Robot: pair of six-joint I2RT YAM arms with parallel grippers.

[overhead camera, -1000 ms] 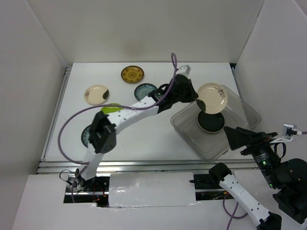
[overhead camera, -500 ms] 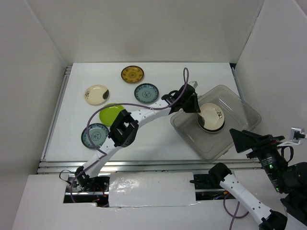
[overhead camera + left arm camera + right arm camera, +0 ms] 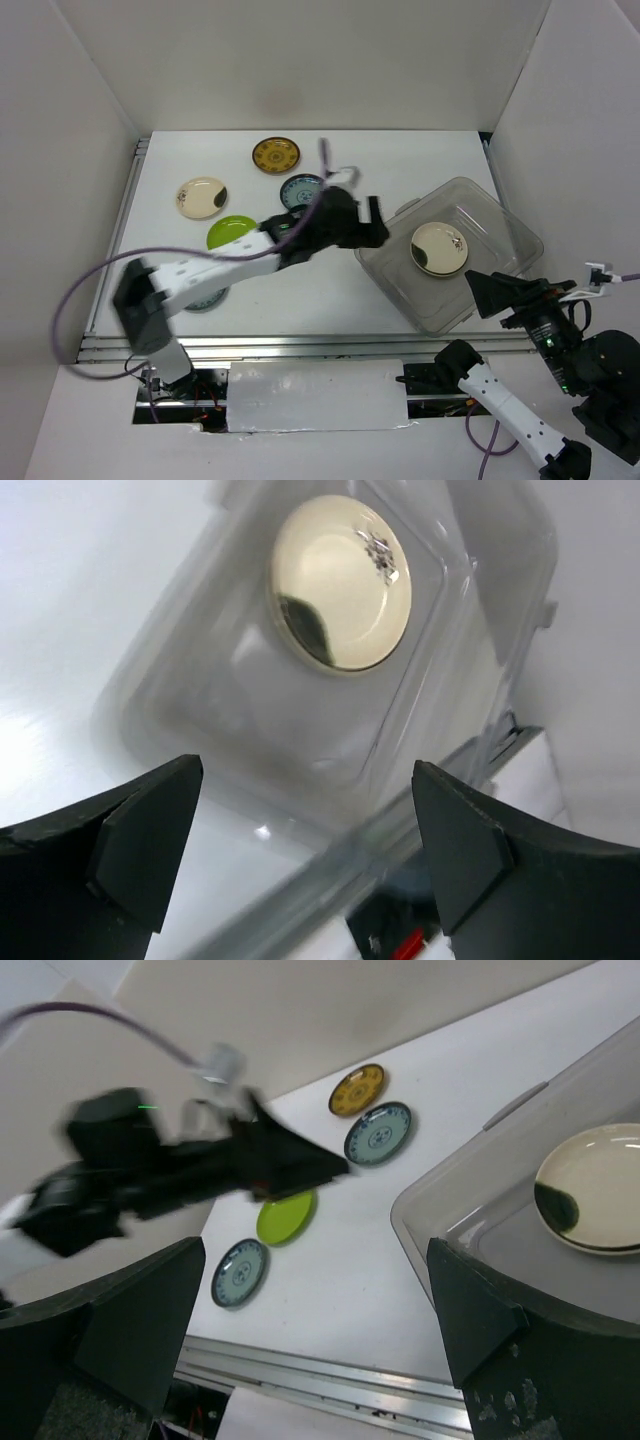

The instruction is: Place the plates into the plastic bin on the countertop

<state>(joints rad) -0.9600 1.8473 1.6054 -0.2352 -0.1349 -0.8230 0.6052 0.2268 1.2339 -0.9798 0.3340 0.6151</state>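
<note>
White walls (image 3: 300,60) close in a plain white countertop (image 3: 300,290), with a metal rail (image 3: 300,345) along its near edge. The plastic bin (image 3: 500,225) sits at the right side of that surface, turned corner-on to me. Inside it, roughly in the middle, lies a cream plate (image 3: 439,248) with a dark blot near one rim. From my right wrist I see what may be another rim just under it, but the clear wall blurs the view and I cannot be sure.

My left gripper (image 3: 376,222) hangs just outside the bin's left wall. Its fingers (image 3: 140,830) are spread wide with nothing between them, and they frame the bin and the cream plate below. My right gripper (image 3: 485,290) is by the bin's near corner, its fingers (image 3: 130,1330) also wide apart and empty.

Five plates lie on the countertop, left of the bin. The mustard-yellow plate (image 3: 275,155) is farthest back. A blue-grey plate (image 3: 300,190) lies just in front of it, partly behind my left arm. A second cream plate (image 3: 201,197) lies well to the left. The lime green plate (image 3: 230,232) is beside my forearm. A second blue-grey plate (image 3: 239,1272) lies nearest the rail, mostly hidden by my arm from above.
</note>
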